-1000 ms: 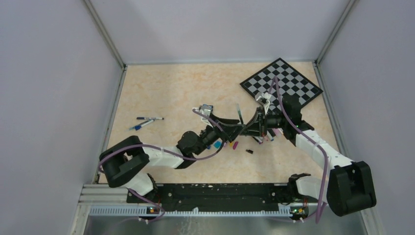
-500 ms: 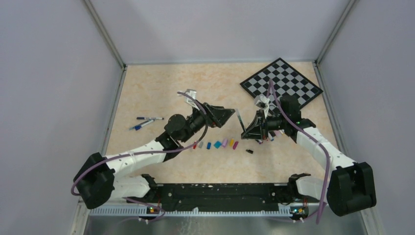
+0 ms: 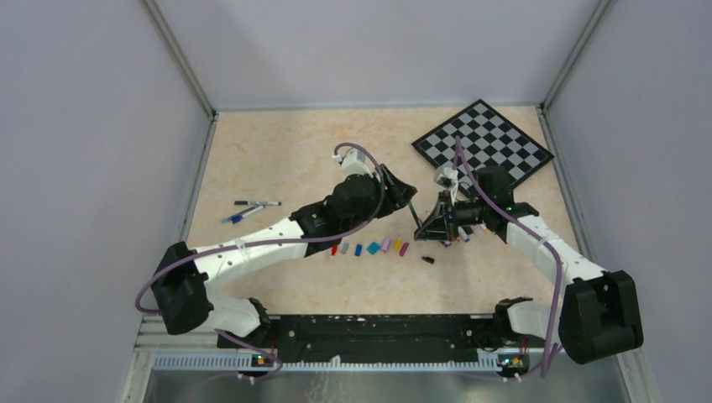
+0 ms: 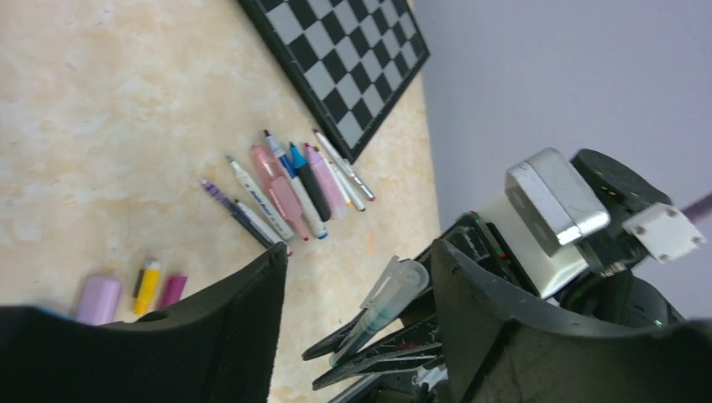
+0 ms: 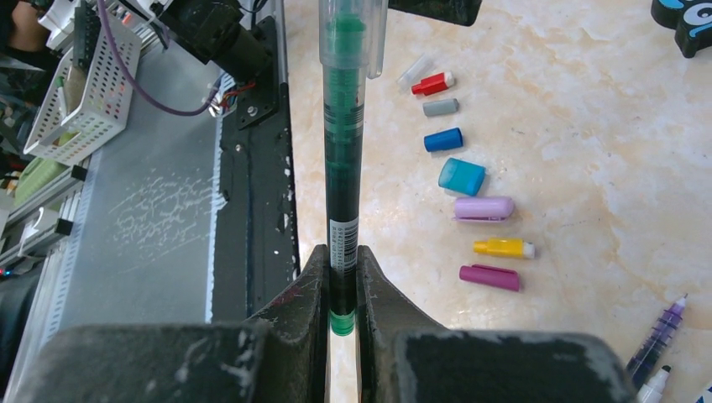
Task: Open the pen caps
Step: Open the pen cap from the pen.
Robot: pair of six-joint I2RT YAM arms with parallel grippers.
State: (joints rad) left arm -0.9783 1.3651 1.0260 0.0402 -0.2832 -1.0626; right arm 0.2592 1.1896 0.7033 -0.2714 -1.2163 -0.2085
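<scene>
Poking between spread left fingers point(image 4: 239, 323) is the pen's point(image 4: 356, 336) cap point(image 4: 395, 285).

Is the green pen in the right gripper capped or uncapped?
Capped: a clear cap covers the far end of the green pen, between the open fingers of the left gripper.

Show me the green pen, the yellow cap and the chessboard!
green pen point(image 5: 342, 168), right wrist view, middle of its clear barrel.
yellow cap point(image 5: 500, 247), right wrist view, its yellow body.
chessboard point(image 3: 483, 143), top view, its centre squares.
</scene>
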